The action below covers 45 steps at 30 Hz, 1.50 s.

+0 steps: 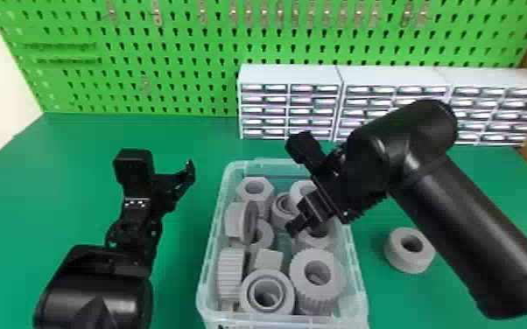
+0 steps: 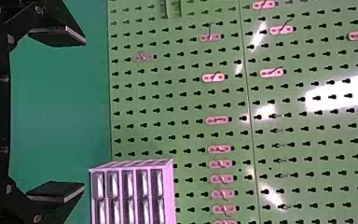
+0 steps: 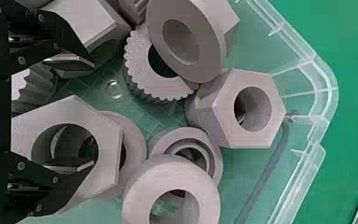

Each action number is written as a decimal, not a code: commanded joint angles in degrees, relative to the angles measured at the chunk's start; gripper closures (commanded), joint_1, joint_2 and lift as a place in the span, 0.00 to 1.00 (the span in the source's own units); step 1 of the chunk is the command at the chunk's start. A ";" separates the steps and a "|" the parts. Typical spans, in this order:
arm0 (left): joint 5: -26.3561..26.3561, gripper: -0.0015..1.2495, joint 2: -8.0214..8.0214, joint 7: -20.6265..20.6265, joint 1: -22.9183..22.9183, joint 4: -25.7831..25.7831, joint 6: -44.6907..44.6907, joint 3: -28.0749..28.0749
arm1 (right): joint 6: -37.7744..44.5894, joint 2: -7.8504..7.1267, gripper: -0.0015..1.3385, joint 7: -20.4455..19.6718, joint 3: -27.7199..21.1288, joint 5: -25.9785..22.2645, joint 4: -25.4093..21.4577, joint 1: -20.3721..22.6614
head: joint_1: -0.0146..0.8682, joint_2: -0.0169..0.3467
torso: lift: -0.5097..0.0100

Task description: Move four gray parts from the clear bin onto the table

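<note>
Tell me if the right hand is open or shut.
Partly open: the right hand has its two flat fingers partway apart at the clear bin.

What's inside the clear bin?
Gray six-sided nuts, ridged gears and smooth rings are jumbled inside the clear bin. From the head view, the right fingers cover some, and whatever lies underneath the top ones is hidden.

Bin [image 1: 359, 267]: stands on the table [image 1: 179, 135], parts [image 1: 298, 275] in it. Lone part [image 1: 400, 260]: lies on the table, right of the bin. Drawer cabinets [image 1: 289, 74]: stand in a row behind both. Pegboard [image 1: 166, 54]: stands behind the cabinets, hooks [image 1: 157, 16] on it.
</note>
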 commanded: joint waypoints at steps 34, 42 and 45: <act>0.35 0.15 0.09 0.00 -0.09 0.00 0.00 -0.09 | -1.83 -0.09 0.40 0.00 1.23 -1.27 3.57 0.43 | 0.80 0.24 | 0.88; 0.44 0.15 0.00 0.00 -0.09 0.00 0.00 -0.09 | -1.91 -0.09 0.40 0.00 1.23 -1.27 4.01 0.43 | 0.80 0.24 | 0.88; 0.44 0.15 0.00 0.00 -0.18 0.00 0.00 0.00 | -1.91 -0.09 0.40 0.00 1.32 -1.36 4.19 0.43 | 0.80 0.24 | 0.88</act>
